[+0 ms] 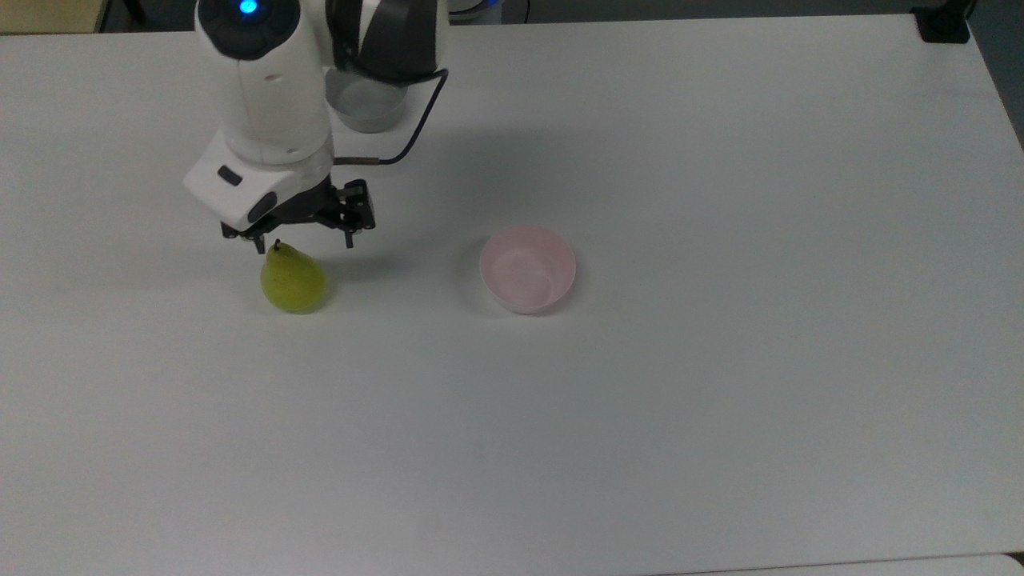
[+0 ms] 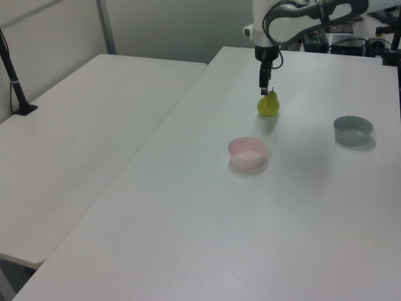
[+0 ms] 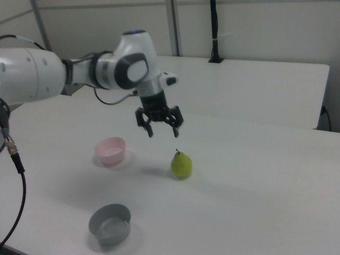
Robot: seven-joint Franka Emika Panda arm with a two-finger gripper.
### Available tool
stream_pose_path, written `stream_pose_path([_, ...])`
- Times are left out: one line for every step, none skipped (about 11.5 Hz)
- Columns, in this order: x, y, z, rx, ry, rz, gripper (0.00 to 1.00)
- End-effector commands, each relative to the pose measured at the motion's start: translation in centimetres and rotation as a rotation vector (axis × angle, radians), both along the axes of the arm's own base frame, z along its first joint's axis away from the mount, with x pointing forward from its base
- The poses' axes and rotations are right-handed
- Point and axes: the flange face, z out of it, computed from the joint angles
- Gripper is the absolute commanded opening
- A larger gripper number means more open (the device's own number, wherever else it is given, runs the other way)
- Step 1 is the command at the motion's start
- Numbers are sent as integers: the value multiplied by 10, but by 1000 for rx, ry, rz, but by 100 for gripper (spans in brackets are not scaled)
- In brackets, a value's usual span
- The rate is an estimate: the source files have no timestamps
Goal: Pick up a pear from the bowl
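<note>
1. Top view, left of centre: pear [image 1: 293, 280] upright on the white table [image 1: 720, 400], dark stem pointing toward the frame's top, nothing touching it.
2. Just above the stem, hand [image 1: 302, 238] hanging clear of the fruit, black fingers [image 1: 350, 234] spread wide apart, gripping nothing.
3. Middle of the frame: pink bowl [image 1: 527, 268], hollow showing bare, well apart from the pear on the top view's right.
4. Upper left, tucked partly under the arm: grey bowl [image 1: 364, 102].
5. Left view, upper right of the frame: hand [image 2: 264, 88] pointing straight down, right over the pear [image 2: 268, 104]; pink bowl [image 2: 247, 152] lower in the frame, grey bowl [image 2: 353, 130] off at the right edge.
6. Right view, centre: clear gap between the spread hand [image 3: 160, 129] and the pear [image 3: 181, 164] standing lower and a little to the right; pink bowl [image 3: 110, 151] at left, grey bowl [image 3: 110, 223] down at the lower left.
</note>
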Motion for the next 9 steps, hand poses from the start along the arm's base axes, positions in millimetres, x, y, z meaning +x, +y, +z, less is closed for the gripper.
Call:
stream_pose_path([-24, 83, 55, 22, -2, -38, 100])
stream_pose_path([-32, 105, 68, 27, 8, -48, 100])
stream_pose_path([-41, 125, 82, 36, 11, -55, 100])
stream_pose_path([-53, 140, 97, 43, 19, -80, 100])
stream_pose_path([-65, 143, 115, 45, 24, -110, 100])
stream_pose_path([-77, 145, 130, 47, 30, -112, 100])
stream_pose_path([-87, 142, 144, 50, 30, -118, 100])
stream_pose_path([-96, 137, 157, 51, 33, -125, 100])
stream_pose_path([-104, 125, 167, 53, 24, -144, 100])
